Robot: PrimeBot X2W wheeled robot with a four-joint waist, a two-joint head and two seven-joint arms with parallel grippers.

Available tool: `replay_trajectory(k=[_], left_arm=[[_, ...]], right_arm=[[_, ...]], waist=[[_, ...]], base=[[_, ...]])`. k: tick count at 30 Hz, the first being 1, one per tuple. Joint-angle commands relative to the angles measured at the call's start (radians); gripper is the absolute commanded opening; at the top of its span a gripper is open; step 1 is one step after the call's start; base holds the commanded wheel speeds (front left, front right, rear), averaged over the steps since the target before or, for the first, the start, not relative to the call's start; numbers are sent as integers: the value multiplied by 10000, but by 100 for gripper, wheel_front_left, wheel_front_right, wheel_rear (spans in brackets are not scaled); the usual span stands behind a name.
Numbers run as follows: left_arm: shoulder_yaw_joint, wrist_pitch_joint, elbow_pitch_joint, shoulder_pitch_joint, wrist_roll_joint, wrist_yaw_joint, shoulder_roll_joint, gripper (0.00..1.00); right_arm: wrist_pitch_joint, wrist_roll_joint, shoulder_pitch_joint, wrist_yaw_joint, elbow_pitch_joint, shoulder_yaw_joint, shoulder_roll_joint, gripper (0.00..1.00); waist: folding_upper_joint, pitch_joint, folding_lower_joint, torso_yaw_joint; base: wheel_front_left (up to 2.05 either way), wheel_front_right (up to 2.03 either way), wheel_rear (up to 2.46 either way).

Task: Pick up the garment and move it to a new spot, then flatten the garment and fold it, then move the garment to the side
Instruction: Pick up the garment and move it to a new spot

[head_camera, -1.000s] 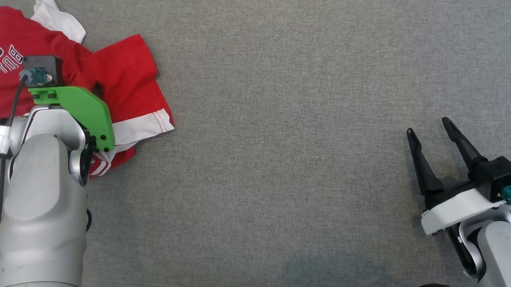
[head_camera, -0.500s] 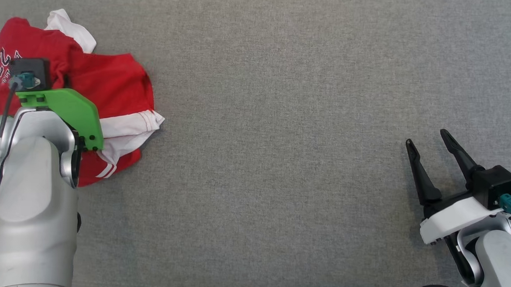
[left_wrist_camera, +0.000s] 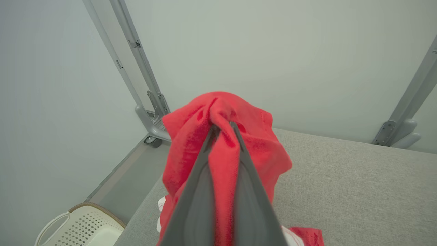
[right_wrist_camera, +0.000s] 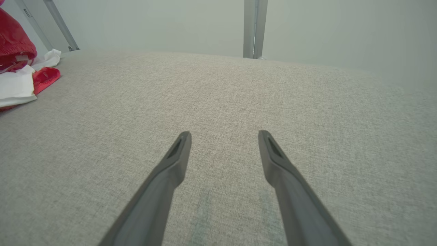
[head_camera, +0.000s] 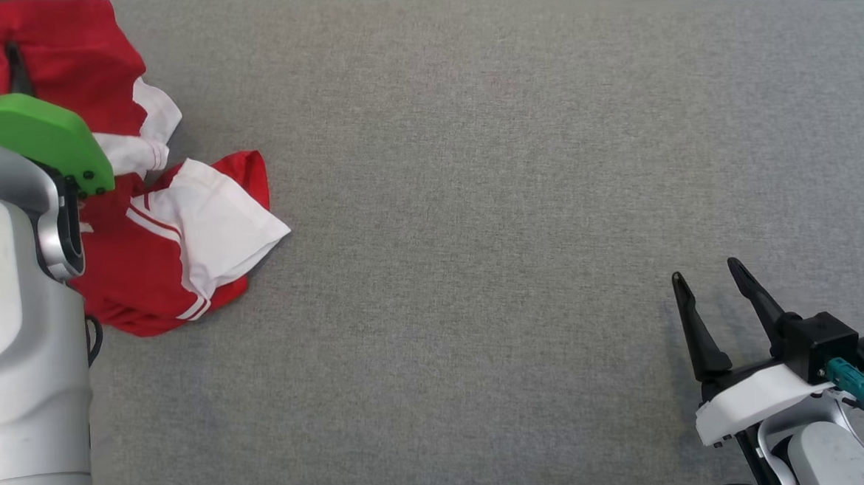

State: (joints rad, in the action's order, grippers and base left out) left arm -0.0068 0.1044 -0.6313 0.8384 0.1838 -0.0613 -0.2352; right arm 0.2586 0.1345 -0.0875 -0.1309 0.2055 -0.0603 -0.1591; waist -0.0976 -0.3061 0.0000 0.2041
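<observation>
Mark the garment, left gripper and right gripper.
garment (head_camera: 124, 284): head view, lower red panel.
left gripper (left_wrist_camera: 223, 125): left wrist view, between fingertips pinching the red cloth.
right gripper (right_wrist_camera: 224, 133): right wrist view, midway between the open fingertips.

Red garment (head_camera: 138, 287) cut off at the top edge, partly hidden behind the left arm (head_camera: 8, 331), left jaws' tips buried in its folds

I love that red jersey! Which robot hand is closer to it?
Left. The left gripper is shut on the red jersey; the right gripper sits open, far across the grey fabric surface.
</observation>
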Motion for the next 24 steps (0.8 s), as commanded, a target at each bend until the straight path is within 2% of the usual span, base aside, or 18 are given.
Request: replay_trajectory(k=[1, 5, 10, 16, 21, 22, 24], left_arm=[[-81, -20, 308, 117, 40, 34, 13, 0], [-387, 117, 1292, -265, 89, 249, 252, 0], [-959, 563, 2927, -1031, 396, 630, 920, 0], [-2101, 1315, 4763, -2546, 790, 846, 1584, 0], [-3546, 1657, 5279, -3574, 1058, 685, 1785, 0], [-3546, 1657, 5279, -3574, 1058, 685, 1785, 0], [-4285, 1614, 5117, -3915, 1277, 482, 1827, 0]], right_arm=[[63, 68, 164, 3, 9, 42, 66, 100], [63, 111, 374, 3, -5, 147, 173, 100], [63, 160, 685, 3, -30, 302, 363, 100], [63, 169, 863, 3, -40, 399, 518, 100], [63, 210, 728, 3, -34, 429, 657, 100], [63, 210, 728, 3, -34, 429, 657, 100], [63, 219, 604, 3, -25, 343, 719, 100]], waist=[[1, 371, 0, -282], [1, 782, 0, -642], [1, 1231, 0, -1246], [1, 1381, 0, -2212], [1, 1201, 0, -3087], [1, 1201, 0, -3087], [1, 1096, 0, -3682]], base=[[0, 0, 0], [0, 0, 0], [0, 0, 0], [0, 0, 0], [0, 0, 0], [0, 0, 0], [0, 0, 0]])
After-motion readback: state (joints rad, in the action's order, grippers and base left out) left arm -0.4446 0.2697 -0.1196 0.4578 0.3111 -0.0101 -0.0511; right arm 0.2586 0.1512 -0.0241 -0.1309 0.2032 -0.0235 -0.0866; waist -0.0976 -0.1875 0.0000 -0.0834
